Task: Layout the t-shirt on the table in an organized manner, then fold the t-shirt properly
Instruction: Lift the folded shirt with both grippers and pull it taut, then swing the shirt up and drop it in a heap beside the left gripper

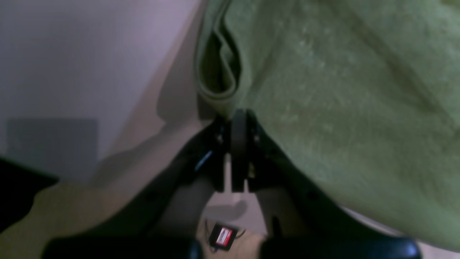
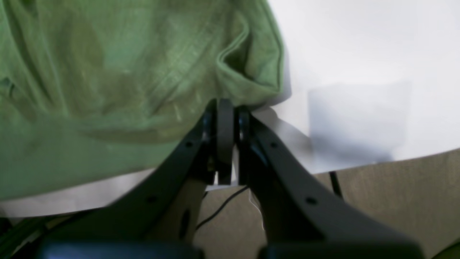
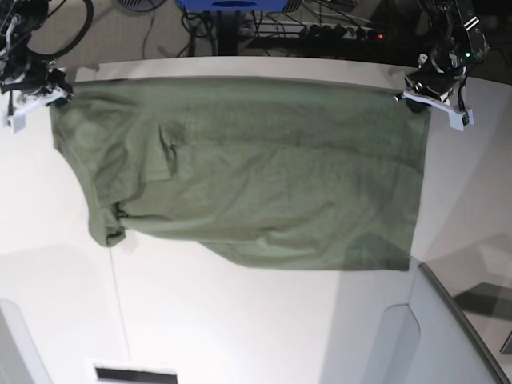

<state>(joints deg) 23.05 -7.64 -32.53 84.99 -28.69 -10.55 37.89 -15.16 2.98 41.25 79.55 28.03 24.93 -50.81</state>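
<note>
Above table (image 3: 240,320), both pincers apparently pinch t-shirt (image 3: 256,184).

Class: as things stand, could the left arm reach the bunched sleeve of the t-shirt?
Probably not: the left gripper is shut on the opposite corner of the t-shirt; the sleeve lies nearer the right gripper.
</note>
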